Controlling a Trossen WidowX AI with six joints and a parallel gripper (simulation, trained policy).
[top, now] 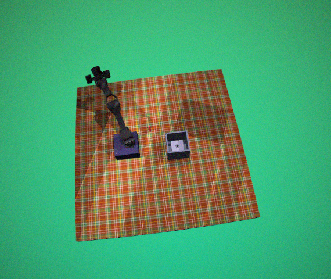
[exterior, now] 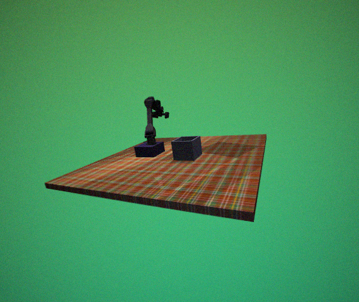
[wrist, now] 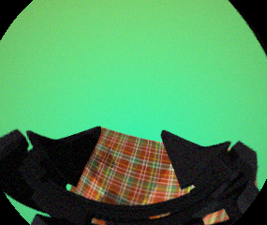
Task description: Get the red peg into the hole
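Note:
The small red peg [top: 150, 128] lies on the plaid table top between the arm's base and the box, a little toward the back. I cannot make it out in the exterior view or in the wrist view. The open grey box [top: 178, 155] [exterior: 182, 150] stands right of the base. The pale plate [top: 173, 148] at its bottom shows a dark, empty-looking hole. My gripper [top: 98, 77] [wrist: 131, 131] is open and empty, high up over the table's back left corner, far from peg and box. In the exterior view the hand is small and dark.
The arm's dark blue base block [top: 126, 152] [exterior: 147, 151] stands left of the box. The plaid table top [top: 159, 195] [exterior: 160, 182] [wrist: 124, 164] ends at a back edge near the hand. The box's walls rise around the plate on all sides.

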